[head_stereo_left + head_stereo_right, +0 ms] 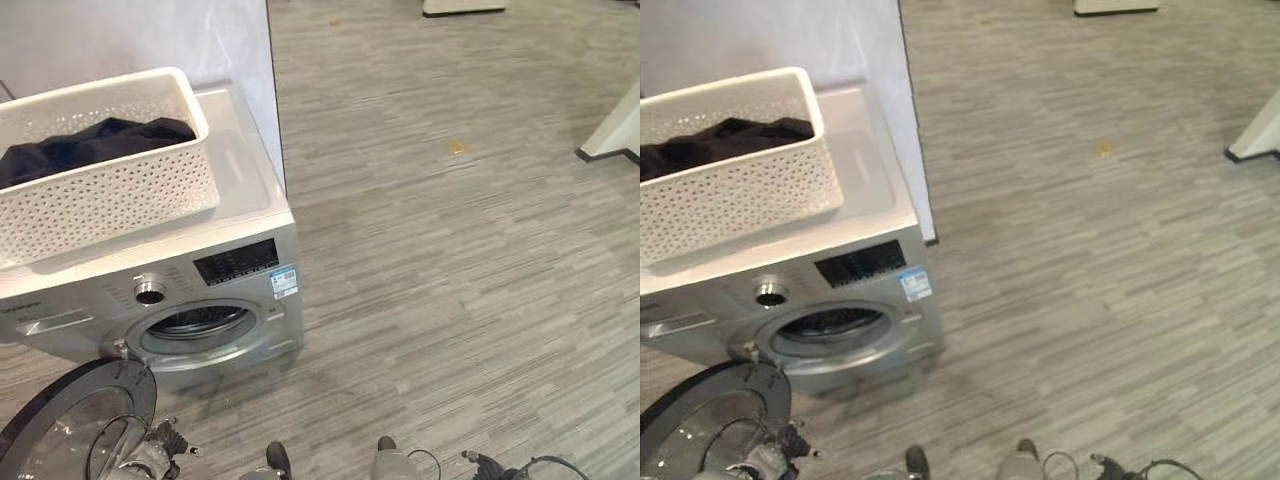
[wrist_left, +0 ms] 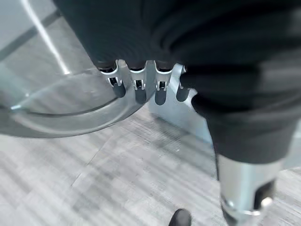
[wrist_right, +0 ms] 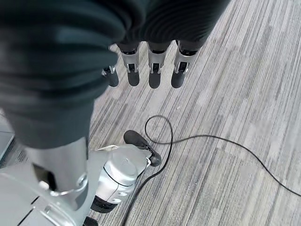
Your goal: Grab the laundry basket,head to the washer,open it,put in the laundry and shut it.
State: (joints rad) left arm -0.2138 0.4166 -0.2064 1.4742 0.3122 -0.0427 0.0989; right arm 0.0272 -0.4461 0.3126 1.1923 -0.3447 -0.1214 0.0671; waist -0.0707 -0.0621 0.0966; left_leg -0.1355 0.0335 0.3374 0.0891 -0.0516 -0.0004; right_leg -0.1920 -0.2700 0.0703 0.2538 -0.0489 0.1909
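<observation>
Nearest the camera, at the near left of the scene, the washer door (image 1: 75, 420) stands swung fully open, its round glass facing up and partly cut off by the frame edge. Behind it the washer (image 1: 170, 290) shows its open drum mouth (image 1: 195, 325), dark inside, with nothing that I can make out in it. On the washer's top sits the laundry basket (image 1: 100, 170), white and perforated, with the dark laundry (image 1: 90, 145) still heaped in it; the basket's left end runs out of view.

So the carrying, the walk and the opening look done. Left, as I judge it, are moving the laundry from basket to drum and shutting the door.

The left hand (image 2: 141, 87) hangs low beside the open door, its fingers straight and relaxed, holding nothing; the curved rim of the door glass lies just past its fingertips, and I cannot tell whether they touch it. In the head views only a small part of this hand shows at the door's near edge. The right hand (image 3: 150, 70) hangs over the grey plank floor (image 1: 460, 250) to the near right, fingers likewise released and empty.

Hard to make out: the depth of the drum, the far side of the basket's contents, and the pale objects (image 1: 610, 130) cut off at the far right and far edge of the floor.
</observation>
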